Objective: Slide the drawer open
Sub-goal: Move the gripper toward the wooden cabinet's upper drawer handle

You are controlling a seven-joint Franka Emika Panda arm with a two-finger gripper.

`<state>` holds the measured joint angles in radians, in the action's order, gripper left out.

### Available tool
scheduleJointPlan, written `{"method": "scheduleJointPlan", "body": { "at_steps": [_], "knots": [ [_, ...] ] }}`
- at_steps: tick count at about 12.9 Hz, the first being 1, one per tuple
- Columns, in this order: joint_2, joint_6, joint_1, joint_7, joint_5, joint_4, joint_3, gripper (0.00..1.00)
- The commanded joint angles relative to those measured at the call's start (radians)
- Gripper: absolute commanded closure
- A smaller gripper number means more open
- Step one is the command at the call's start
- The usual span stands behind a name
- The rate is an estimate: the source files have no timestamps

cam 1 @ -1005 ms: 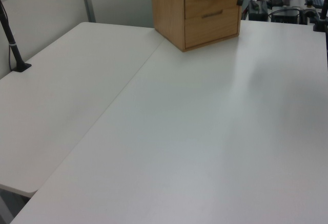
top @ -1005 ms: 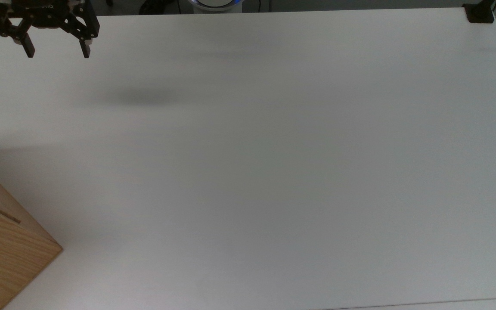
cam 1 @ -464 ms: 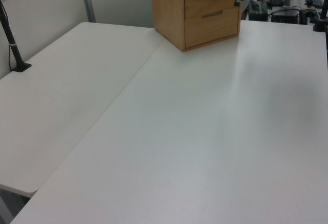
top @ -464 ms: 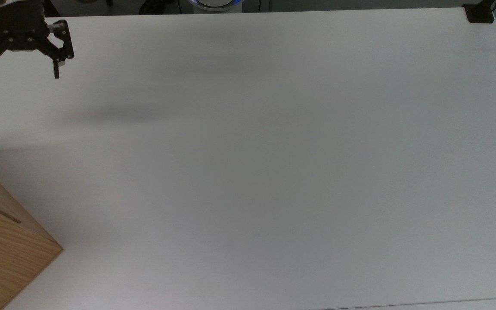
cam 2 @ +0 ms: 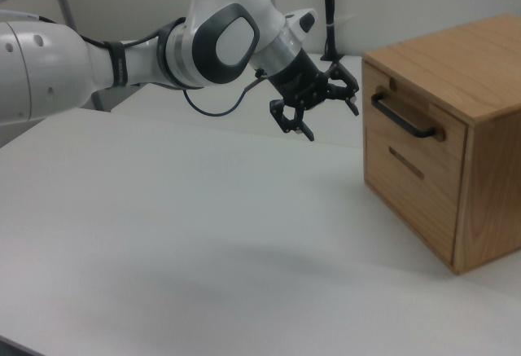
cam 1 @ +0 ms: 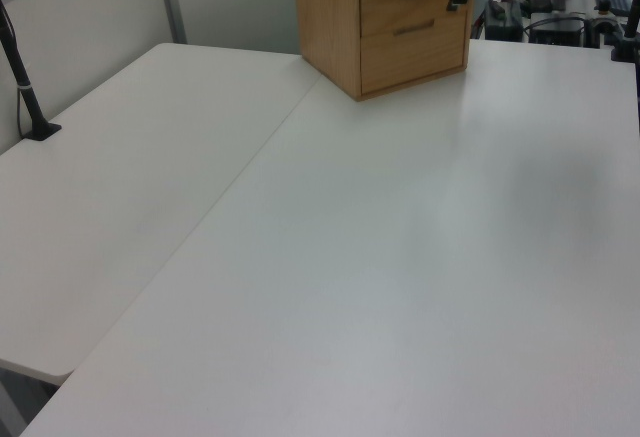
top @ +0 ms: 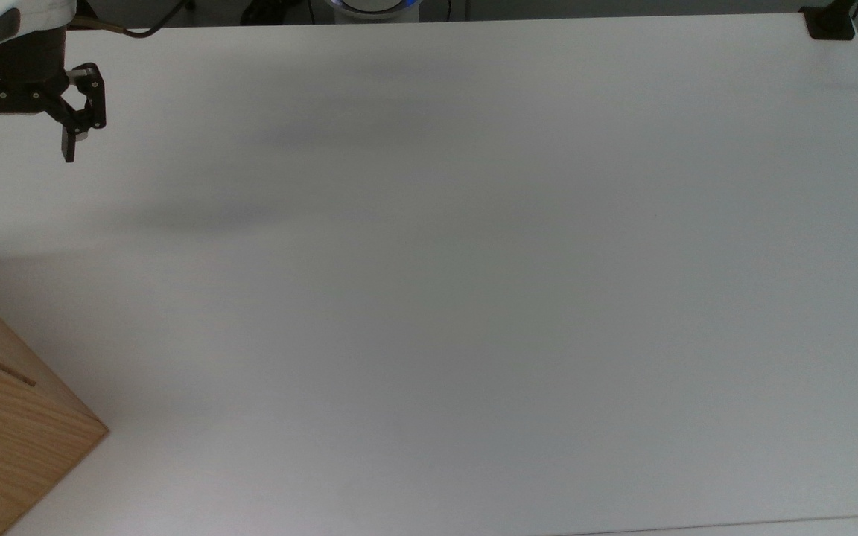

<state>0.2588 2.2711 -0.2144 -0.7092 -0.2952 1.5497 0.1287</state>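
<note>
A wide white table (cam 2: 163,234) carries a wood-grain cabinet (cam 2: 480,71) at the right view's right, its upper light wooden drawer (cam 2: 407,132) with the dark bar handle (cam 2: 403,121) pushed in. The black two-finger gripper (cam 2: 331,122) on the white arm (cam 2: 122,54) hovers just beside that handle, fingers spread, holding nothing.

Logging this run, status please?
Gripper open, short of the handle. Drawer shut, untouched. Nothing between them on the table.

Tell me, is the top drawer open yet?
Shut. In the right view the drawer front sits flush with the cabinet; the open gripper hangs short of the handle.
</note>
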Motion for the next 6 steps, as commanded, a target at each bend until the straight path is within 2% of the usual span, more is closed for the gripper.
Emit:
{"method": "scheduleJointPlan", "body": {
  "at_steps": [1,3,6],
  "knots": [
    [0.060,0.076,-0.016,-0.030,-0.083,-0.057,0.006,0.00],
    [0.121,0.120,-0.023,-0.030,-0.111,-0.118,0.009,0.06],
    [0.164,0.221,-0.046,-0.026,-0.133,-0.140,0.009,0.07]
  ]
}}
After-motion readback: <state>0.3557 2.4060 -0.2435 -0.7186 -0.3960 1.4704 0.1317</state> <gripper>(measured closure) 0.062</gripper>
